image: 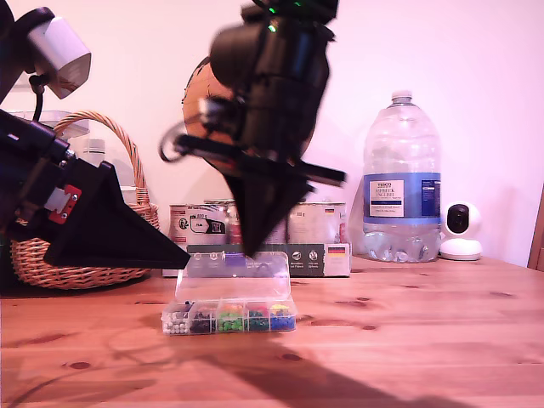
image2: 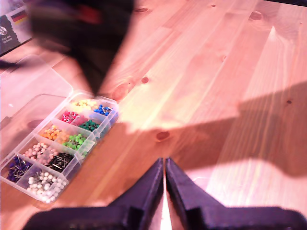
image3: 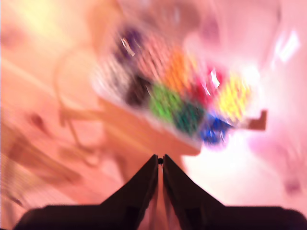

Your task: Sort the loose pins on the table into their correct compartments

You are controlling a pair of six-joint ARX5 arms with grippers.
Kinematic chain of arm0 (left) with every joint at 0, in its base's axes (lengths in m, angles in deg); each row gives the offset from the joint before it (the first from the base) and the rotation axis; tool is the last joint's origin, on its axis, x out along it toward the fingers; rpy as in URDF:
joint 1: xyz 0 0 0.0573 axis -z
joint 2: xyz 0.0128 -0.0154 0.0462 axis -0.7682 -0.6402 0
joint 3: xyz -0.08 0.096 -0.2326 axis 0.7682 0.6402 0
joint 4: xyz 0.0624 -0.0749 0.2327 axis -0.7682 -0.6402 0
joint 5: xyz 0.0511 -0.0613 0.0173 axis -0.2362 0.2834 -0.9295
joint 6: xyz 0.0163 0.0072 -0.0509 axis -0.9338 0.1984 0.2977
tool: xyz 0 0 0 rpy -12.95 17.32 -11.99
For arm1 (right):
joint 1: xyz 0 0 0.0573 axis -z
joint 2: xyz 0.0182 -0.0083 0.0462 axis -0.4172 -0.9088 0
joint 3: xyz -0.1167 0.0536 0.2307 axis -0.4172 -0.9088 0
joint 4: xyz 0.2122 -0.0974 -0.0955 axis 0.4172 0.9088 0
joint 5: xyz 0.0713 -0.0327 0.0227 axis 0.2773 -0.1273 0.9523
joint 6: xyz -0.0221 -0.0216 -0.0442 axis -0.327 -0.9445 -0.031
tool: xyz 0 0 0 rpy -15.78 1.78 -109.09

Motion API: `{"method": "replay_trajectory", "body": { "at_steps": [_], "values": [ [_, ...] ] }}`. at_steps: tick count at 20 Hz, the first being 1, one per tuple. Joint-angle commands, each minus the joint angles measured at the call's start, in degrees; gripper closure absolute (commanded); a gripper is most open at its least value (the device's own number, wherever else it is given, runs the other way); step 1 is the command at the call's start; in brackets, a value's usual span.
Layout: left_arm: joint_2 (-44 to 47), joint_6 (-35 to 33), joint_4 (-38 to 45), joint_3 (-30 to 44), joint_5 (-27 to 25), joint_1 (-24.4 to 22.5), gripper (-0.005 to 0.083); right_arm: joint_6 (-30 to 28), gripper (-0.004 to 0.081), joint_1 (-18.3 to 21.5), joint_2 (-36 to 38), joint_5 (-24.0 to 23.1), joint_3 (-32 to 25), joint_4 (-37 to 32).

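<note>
A clear plastic box of compartments [image: 229, 316] [image2: 62, 143] filled with coloured pin heads sits on the pine table [image: 408, 323], its lid [image: 234, 274] folded open behind it. My second gripper [image: 253, 251] [image3: 160, 158] hangs shut just above the box [image3: 172, 91], and its wrist view is blurred. A tiny dark speck shows at its tips; I cannot tell what it is. My first gripper [image: 183, 252] [image2: 165, 160] is shut, low over bare wood [image2: 216, 72] beside the box, at the exterior view's left. No loose pins are in view.
A wicker basket [image: 93, 255] stands at the exterior view's left behind the first arm. A dark tray of tins [image: 323, 255] sits right behind the box. At the exterior view's right stand a large water bottle [image: 401, 191] and a small white camera [image: 461, 229].
</note>
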Motion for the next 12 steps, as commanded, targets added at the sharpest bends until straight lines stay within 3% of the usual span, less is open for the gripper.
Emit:
{"method": "replay_trajectory", "body": {
  "at_steps": [1,12],
  "values": [
    [0.1,0.3,0.2,0.9,0.1,-0.1,0.0797,-1.2,0.0780,-0.4,-0.9,0.4,-0.1,-1.0],
    [0.1,0.3,0.2,0.9,0.1,-0.1,0.0797,-1.8,0.0781,-0.8,-2.2,3.5,-0.1,-8.3]
  ]
}}
